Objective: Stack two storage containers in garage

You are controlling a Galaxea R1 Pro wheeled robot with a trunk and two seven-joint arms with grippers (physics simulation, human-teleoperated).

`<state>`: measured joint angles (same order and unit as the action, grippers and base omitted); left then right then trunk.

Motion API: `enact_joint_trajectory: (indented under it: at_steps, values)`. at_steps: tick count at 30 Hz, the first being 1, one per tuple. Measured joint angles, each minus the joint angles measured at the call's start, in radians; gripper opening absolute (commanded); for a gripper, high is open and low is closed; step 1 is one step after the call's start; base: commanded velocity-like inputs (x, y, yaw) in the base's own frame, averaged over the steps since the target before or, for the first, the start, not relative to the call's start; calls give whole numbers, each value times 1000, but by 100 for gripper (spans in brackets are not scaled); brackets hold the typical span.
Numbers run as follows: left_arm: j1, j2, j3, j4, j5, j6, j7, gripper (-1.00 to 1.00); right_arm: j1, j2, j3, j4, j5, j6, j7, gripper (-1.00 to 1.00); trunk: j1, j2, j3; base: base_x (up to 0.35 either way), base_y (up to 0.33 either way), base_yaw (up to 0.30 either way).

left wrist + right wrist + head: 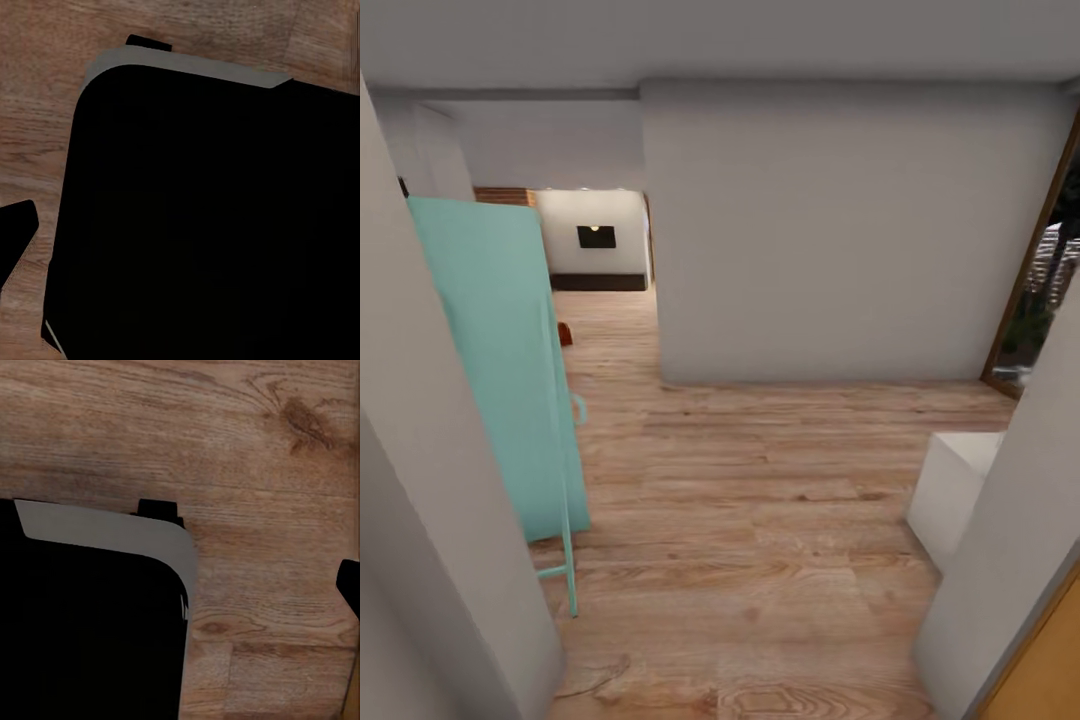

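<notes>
Wood-plank hallway (760, 520), grey wall (850, 240) dead ahead. Teal panel (500, 360) at 10 o'clock; lit room (598, 240) beyond at 11. No containers visible here. Can't tell either gripper's opening. Steer left around the wall; keep off the panel.

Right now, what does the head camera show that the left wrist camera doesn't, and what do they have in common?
Head view alone: a hallway with a grey wall ahead, a teal panel leaning at the left, a white box low at the right, and a lit room far down the passage with a dark square on its white wall.

Left wrist view alone: a large black rounded body with a grey edge, seen close from above, too dark to identify further.

Both share the light wood plank floor.
</notes>
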<state>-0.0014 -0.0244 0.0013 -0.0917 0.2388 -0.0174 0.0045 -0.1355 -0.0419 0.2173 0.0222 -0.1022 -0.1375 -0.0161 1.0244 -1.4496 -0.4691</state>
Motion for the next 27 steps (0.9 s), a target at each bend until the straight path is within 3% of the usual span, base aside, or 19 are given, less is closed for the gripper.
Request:
enact_joint_trajectory:
  at_steps: [27]
  values:
    - [0,2,0,0,2,-5,0,100,0,1,-2,0,1,-1,0,100,0,0,0,326,0,0]
